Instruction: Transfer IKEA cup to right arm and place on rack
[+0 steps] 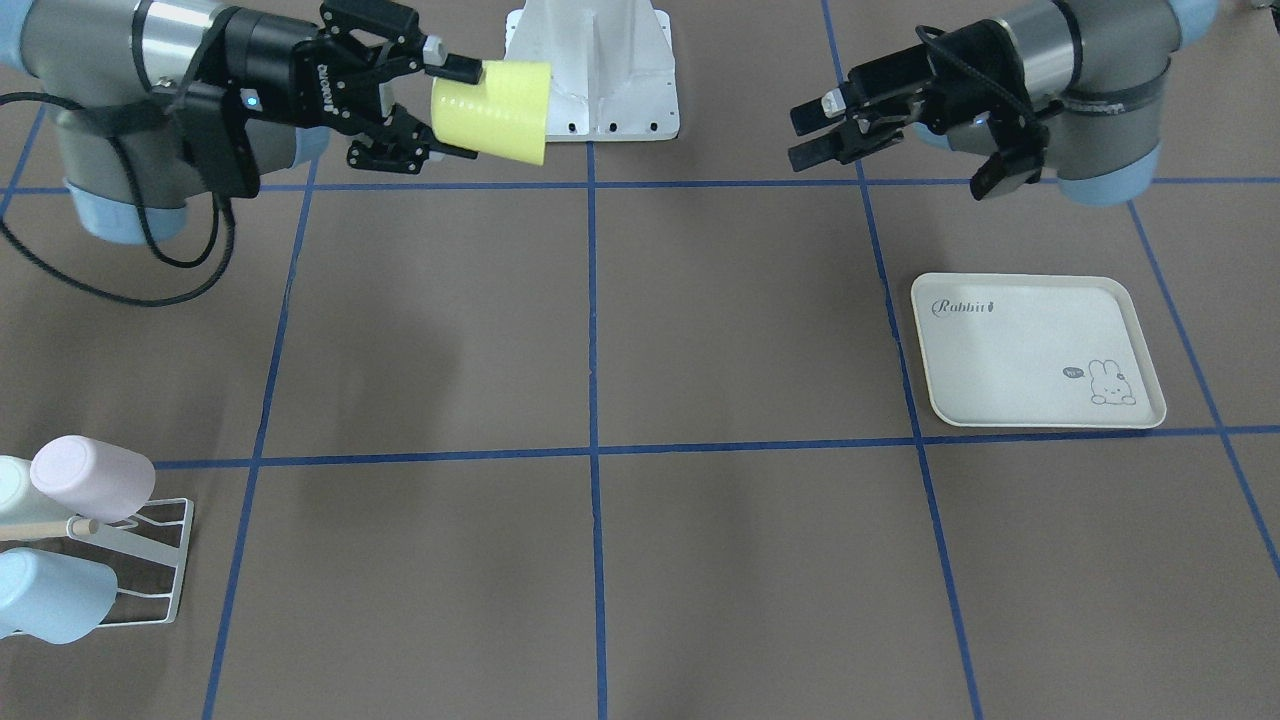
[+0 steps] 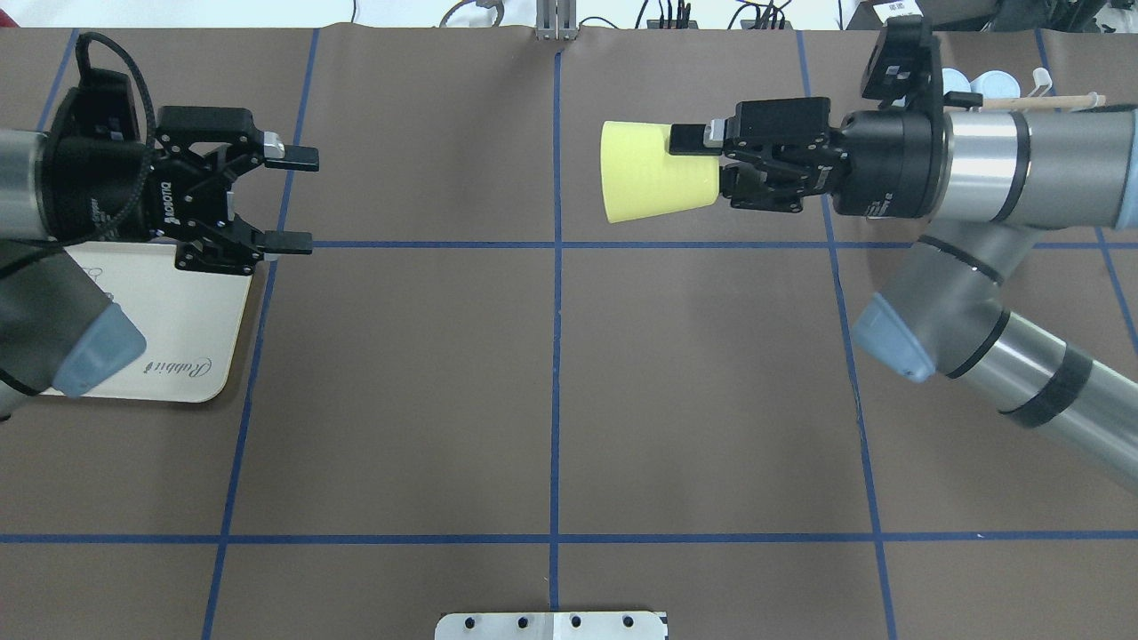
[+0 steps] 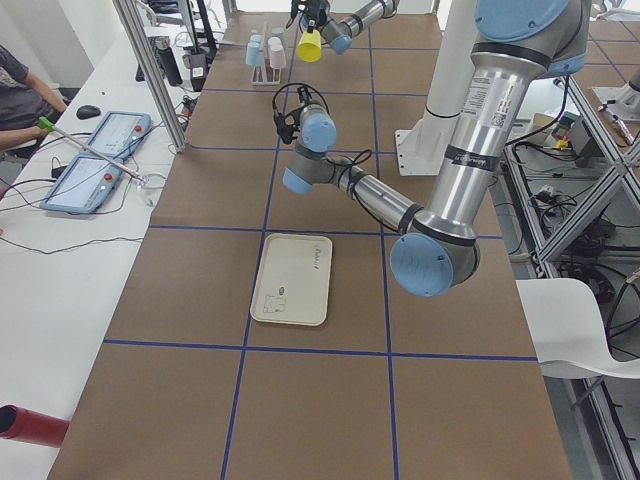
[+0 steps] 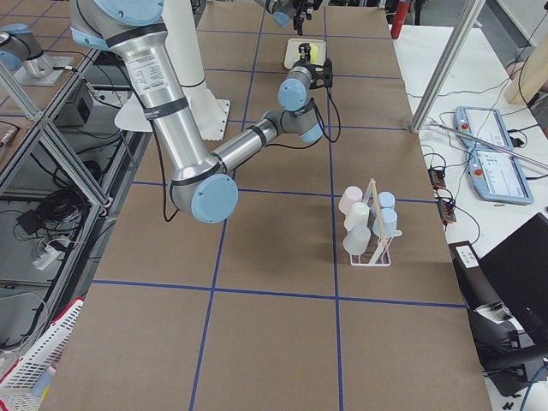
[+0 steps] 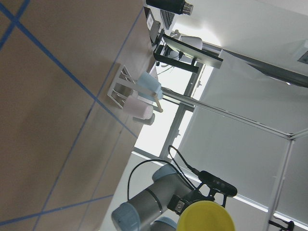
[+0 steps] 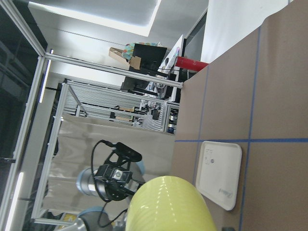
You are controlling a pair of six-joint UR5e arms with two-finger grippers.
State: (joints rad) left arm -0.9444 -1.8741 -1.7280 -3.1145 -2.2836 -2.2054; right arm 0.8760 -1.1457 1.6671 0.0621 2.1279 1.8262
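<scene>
The IKEA cup (image 2: 653, 182) is yellow and lies on its side in the air, its wide mouth toward the table's middle. My right gripper (image 2: 698, 164) is shut on its narrow end, one finger (image 1: 455, 70) over the top. The same cup (image 1: 492, 108) shows in the front view at the upper left and fills the bottom of the right wrist view (image 6: 168, 204). My left gripper (image 2: 298, 199) is open and empty, hanging far across the table and facing the cup. The white wire rack (image 1: 150, 560) with its wooden rod stands at the table's right end, several pastel cups on it.
A cream rabbit-print tray (image 1: 1040, 350) lies flat under the left arm (image 2: 178, 311). The robot's white base (image 1: 600, 70) stands between the arms. Blue tape lines cross the brown table. A person sits at a side desk (image 3: 20, 90) in the left view.
</scene>
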